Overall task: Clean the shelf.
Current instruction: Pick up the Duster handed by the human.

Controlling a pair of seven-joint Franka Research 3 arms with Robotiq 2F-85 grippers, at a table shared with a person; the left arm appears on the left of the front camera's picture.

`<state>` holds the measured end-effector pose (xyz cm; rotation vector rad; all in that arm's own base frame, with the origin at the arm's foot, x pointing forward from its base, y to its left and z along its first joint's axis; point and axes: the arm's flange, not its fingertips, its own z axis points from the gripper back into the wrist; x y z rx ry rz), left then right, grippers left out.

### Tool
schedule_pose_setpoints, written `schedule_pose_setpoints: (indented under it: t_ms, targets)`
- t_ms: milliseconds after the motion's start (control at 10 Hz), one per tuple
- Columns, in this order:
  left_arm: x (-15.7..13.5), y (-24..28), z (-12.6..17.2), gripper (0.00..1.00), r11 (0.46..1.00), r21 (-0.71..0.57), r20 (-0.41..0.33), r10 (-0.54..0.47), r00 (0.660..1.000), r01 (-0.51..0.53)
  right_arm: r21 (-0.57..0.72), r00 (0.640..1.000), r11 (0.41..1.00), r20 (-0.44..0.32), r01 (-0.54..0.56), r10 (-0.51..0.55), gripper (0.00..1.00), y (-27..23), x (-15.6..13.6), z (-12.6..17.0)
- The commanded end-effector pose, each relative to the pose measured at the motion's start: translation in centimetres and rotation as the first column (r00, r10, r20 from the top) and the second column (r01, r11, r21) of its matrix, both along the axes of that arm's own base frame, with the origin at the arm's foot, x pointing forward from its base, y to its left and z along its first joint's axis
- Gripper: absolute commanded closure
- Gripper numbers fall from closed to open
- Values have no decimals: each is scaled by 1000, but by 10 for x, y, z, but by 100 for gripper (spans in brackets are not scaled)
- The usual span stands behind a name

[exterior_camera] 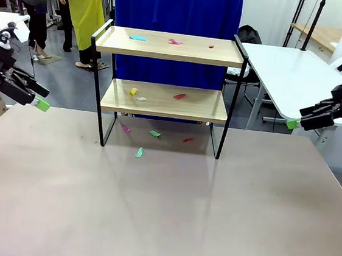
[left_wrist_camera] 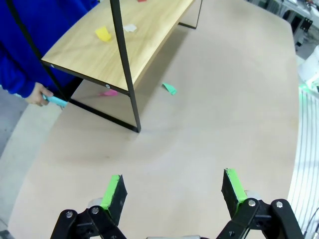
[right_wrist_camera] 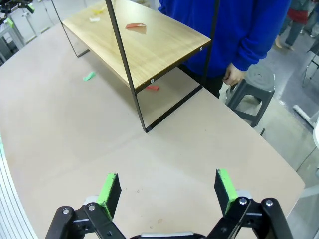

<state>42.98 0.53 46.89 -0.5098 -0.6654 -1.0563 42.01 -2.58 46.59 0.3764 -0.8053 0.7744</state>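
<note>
The shelf (exterior_camera: 166, 53) holds perhaps six scraps (exterior_camera: 137, 38) (three per board); left hand (left_wrist_camera: 174, 191), right hand (right_wrist_camera: 167, 191) open, empty

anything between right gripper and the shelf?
Nothing: the right wrist view shows bare beige tabletop from the right gripper to the two-tier wooden, black-framed shelf; a red paper scrap lies under it.

No text, label, brand, number or sign can be read in any view: none on the shelf (exterior_camera: 170, 45), on the table (exterior_camera: 162, 212) or on the coloured scraps (exterior_camera: 139, 153) lying on them.
</note>
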Motion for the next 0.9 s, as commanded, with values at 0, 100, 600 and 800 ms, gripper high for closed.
schedule_pose_setpoints:
  t_ms: [0, 100, 600, 800]
  targets:
    - [1, 0, -1, 0, 1000, -3, 2, -3, 1000, 3, 2, 1000, 1000, 5, -9, 9, 0, -1, 1, -1]
    - [16, 17, 5, 0, 987, -160, 44, 9, 999, -2, 31, 1000, 999, -11, 14, -13, 0, -20, 22, 2]
    - [79, 82, -39, 0, 920, -353, 144, -125, 982, 169, 173, 969, 970, 207, -172, 135, 0, -111, 89, -44]
    - [101, 101, -58, 0, 895, -394, 252, -114, 961, 210, 186, 942, 957, 296, -221, 160, 0, -134, 104, -60]
